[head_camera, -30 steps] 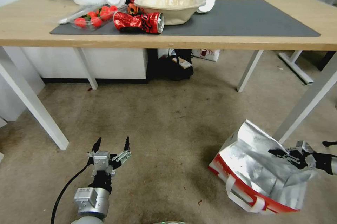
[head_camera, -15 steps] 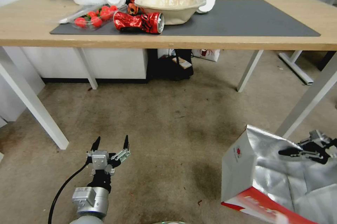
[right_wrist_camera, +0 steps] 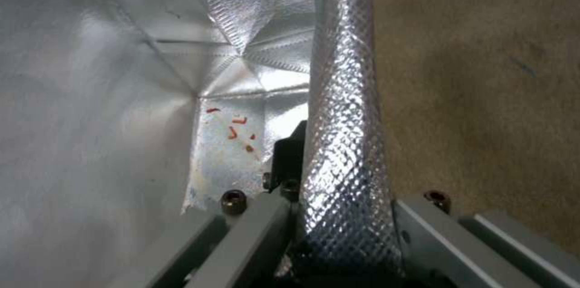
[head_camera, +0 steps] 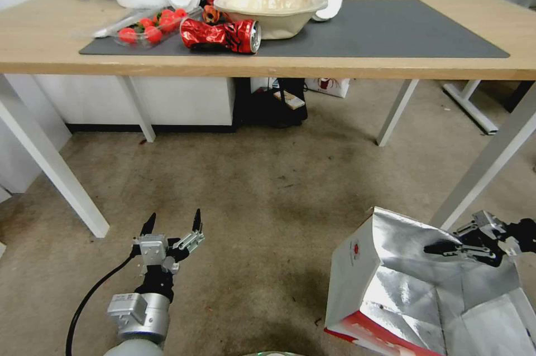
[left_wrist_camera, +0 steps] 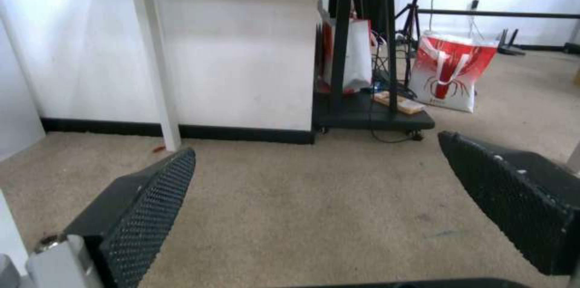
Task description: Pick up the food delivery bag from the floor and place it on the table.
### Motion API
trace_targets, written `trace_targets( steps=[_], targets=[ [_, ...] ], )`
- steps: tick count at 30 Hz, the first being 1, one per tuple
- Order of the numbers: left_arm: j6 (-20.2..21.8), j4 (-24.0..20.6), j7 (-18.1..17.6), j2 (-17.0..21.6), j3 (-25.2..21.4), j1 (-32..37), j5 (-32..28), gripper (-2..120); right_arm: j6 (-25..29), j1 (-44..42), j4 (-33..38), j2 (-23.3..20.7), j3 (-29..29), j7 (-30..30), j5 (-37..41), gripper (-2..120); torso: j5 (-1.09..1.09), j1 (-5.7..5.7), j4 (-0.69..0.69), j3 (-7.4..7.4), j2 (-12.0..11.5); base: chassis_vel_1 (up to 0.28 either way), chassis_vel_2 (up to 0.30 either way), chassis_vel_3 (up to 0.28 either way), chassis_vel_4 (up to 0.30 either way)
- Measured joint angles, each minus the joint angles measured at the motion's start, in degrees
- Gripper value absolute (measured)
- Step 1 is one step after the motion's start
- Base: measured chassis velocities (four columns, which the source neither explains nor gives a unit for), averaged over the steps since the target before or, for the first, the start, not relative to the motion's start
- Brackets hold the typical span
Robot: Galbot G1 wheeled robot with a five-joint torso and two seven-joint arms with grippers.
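- Stained floor (head_camera: 268, 188), beneath light-wood bench (head_camera: 391, 66).
- Food delivery bag (head_camera: 413, 289): tilted, foil rim pinched in right gripper (head_camera: 446, 248) fingers, before bench leg.
- Left gripper (head_camera: 172, 224): fingers spread, empty, low above floor.

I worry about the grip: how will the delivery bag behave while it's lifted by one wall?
Probably floppy: the food delivery bag has creased foil walls. Likely light, apparently holding only crumbs. It may swing or tilt, since the right gripper pinches one edge.
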Motion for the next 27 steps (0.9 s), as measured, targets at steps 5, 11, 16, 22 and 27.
trace_targets(
  steps=[5,11,16,22,27],
  targets=[
    [0.15,-0.16,-0.70,-0.09,-0.28,0.02,0.06,100,-0.55,-0.32,0.56,-0.11,0.04,0.08,0.34,0,0.00,0.00,0.00,0.00,0.00,0.000,0.000,0.000,0.000],
    [0.07,-0.32,-0.83,-0.16,-0.39,0.01,-0.05,100,-1.07,-0.83,1.26,0.17,0.18,0.12,0.64,0,-0.01,0.00,0.00,0.00,0.00,0.000,0.000,0.000,0.000],
    [0.18,-0.54,-0.89,-0.37,-0.37,0.18,0.22,100,-1.78,-1.19,1.69,0.43,0.31,0.16,0.96,0,-0.01,0.00,0.00,0.00,0.00,0.000,0.000,0.000,0.000],
    [0.58,-0.77,-1.15,-0.36,-0.39,0.31,0.36,100,-3.48,-1.74,2.77,0.23,0.52,0.19,2.19,0,-0.01,0.00,0.00,0.00,0.00,0.000,0.000,0.000,0.000],
    [0.58,-0.79,-1.19,-0.40,-0.26,0.19,0.29,100,-3.82,-1.76,3.12,0.18,0.52,0.21,2.32,0,0.00,0.00,0.00,0.00,0.00,0.000,0.000,0.000,0.000]
  ],
)
